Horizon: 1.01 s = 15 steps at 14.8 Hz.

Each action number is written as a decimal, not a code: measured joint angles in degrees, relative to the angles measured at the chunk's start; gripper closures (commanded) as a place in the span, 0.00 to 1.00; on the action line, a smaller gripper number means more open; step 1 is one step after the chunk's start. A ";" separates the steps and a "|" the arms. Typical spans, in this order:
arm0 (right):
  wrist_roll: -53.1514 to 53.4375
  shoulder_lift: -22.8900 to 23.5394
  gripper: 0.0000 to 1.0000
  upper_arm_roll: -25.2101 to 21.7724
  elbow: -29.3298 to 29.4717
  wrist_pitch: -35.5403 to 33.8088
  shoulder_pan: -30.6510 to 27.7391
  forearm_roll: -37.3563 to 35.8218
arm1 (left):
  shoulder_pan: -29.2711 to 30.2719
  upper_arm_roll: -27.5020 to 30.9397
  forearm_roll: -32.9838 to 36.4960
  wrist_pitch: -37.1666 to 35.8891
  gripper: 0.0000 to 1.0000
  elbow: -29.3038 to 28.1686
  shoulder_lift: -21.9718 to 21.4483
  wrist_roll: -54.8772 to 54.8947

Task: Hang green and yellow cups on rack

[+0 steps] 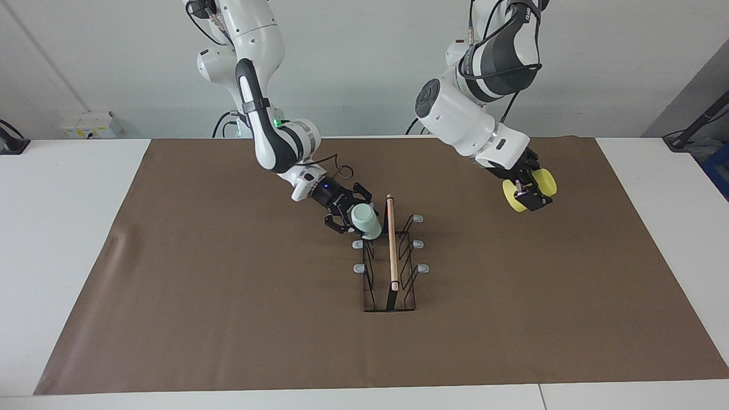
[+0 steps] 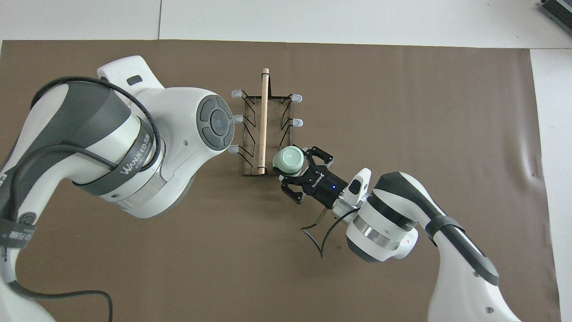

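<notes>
Step in hand: hanging the green cup [image 1: 365, 221], the 1st of 2.

- Right gripper [image 1: 354, 220] is at the rack [image 1: 390, 263], on the side toward the right arm's end of the bench [image 1: 68, 239], by the prong nearest the robots.
- The green cup sits upside down on or over that prong, base up in the overhead view [image 2: 288, 159]. Whether the prong actually carries it is hard to tell; it looks seated or nearly so.
- Right jaws: cannot tell from either view whether they grip the cup or have let go. Fingers flank it closely.
- Left gripper [image 1: 528, 192] hangs over the brown mat [image 1: 199, 296] toward the left arm's end of the bench, well apart from the rack. Jaws clamped on the yellow cup [image 1: 529, 189], carried tilted on its side.
- In the overhead view the left arm's wrist housing covers that cup.
- 5 grey-tipped prongs show bare, and the wooden rod [image 1: 392, 242] along the top is clear.

Next move, as a judgement:
- The right gripper needs to back off along its own approach line without dragging the cup off the prong.
- The left arm then has to turn the yellow cup mouth-down and bring it over a prong on its own side of the rack, clear of the rod.

Risk: a snag on withdrawal tips the green cup.
</notes>
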 measured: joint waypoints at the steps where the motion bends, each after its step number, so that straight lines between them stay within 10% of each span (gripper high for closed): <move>1: 0.00 0.47 0.00 0.06 0.03 1.04 0.06 0.00 | -0.47 -0.06 0.00 0.03 1.00 -0.16 0.01 -0.18; 10: -1.07 0.66 0.00 -0.08 -0.25 7.35 -0.48 -4.26 | -3.89 -0.09 0.00 0.22 1.00 -0.56 2.99 -4.00; 15: -1.61 0.64 0.00 -0.36 0.38 8.36 -5.82 -18.89 | -6.37 -0.10 0.00 0.22 1.00 -0.56 4.69 -5.74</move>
